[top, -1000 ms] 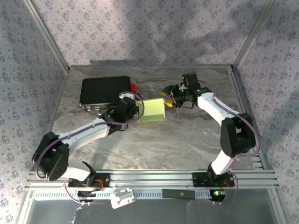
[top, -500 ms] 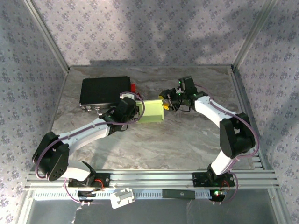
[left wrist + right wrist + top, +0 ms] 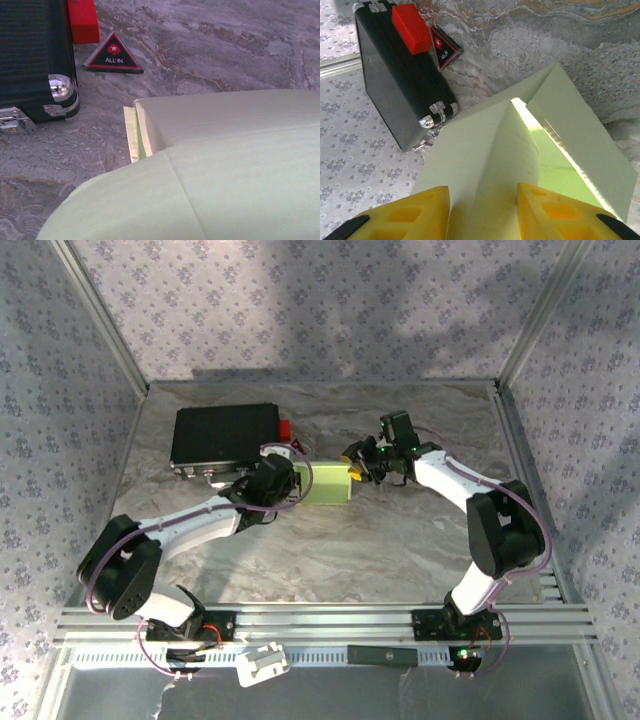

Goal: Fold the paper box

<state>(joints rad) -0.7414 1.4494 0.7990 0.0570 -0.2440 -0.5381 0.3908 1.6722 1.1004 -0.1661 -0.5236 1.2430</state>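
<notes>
From the top camera I see the box (image 3: 332,483) raised above the table (image 3: 400,550) just left of frame centre, a little below and right of the black case (image 3: 224,435). The left gripper (image 3: 298,485) sits at the box's left end. It is closed, though from here I can't tell whether it pinches the card. The right gripper (image 3: 354,469) meets the box's upper right corner.

On the left wrist camera, the box takes up the lower right of the frame, very close, with a curved panel in front and a flat one behind it. One thin edge shows near the centre. The case is at upper left, a red block (image 3: 82,20) is beside it at the top edge, and a black-and-red triangle (image 3: 113,52) lies flat just right of the case.

On the right wrist camera, my yellow pads (image 3: 420,212) stand at the bottom edge on either side of a raised fold of the box, still open and not yet closed on it. The box's open flaps spread toward the right. The case, block and triangle are at upper left.
</notes>
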